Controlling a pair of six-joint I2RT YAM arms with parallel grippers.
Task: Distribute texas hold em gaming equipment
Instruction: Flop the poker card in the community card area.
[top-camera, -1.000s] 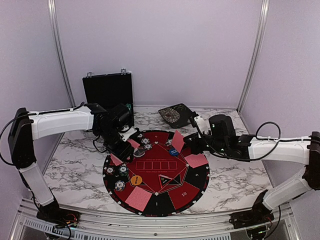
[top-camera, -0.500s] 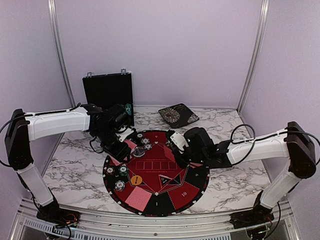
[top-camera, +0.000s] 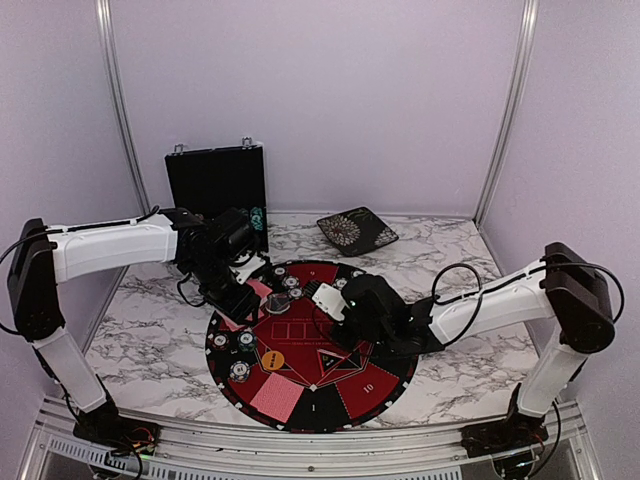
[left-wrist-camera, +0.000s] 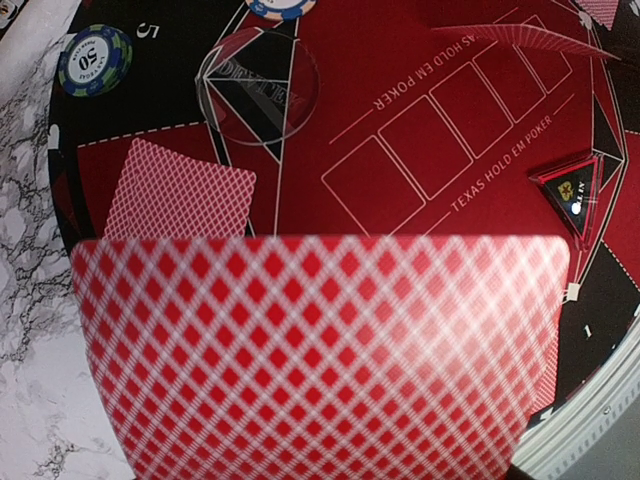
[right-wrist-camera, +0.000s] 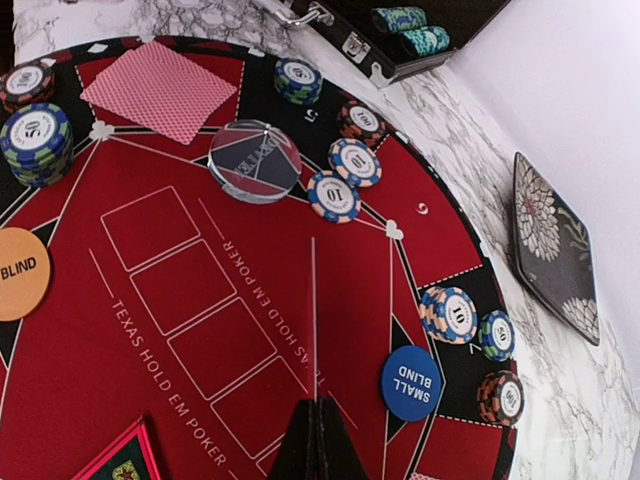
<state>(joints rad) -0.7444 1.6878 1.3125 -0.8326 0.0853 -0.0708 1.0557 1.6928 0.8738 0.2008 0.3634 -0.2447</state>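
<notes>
The right pincer (right-wrist-camera: 316, 412) is clamped fully shut above the middle of the round hold'em mat (top-camera: 366, 386). The thin pale line running from its tips toward 12 o'clock in its own view reads as an edge-on card (right-wrist-camera: 313, 320), long axis along 12 to 6. The printed row of card outlines (right-wrist-camera: 190, 285) lies just off that card at 9 to 10 o'clock and runs on a slant from 10 down to 6. By my judgement, laying the card down turns on swinging it into line with a box. The right arm is the nearer one. The left pincer (top-camera: 236, 298) hangs at the mat's 10 o'clock rim, partly closed, with a red-backed card (left-wrist-camera: 320, 350) filling its view (perhaps the top of a pack; thickness and fingers are hidden). Three more cards lie face down: a dealt card (right-wrist-camera: 160, 90) at 11 o'clock from the right pincer, a rim card (top-camera: 275, 397) at the mat's 7 o'clock, and one at the mat's right side. There are ten piles of poker chips (right-wrist-camera: 333, 195) on the mat and two teal stacks (right-wrist-camera: 412, 28) in the black case (top-camera: 215, 180). There are three buttons: an orange blind button (right-wrist-camera: 15, 275), a blue small-blind button (right-wrist-camera: 412, 382) and a clear dealer disc (right-wrist-camera: 255, 160).
</notes>
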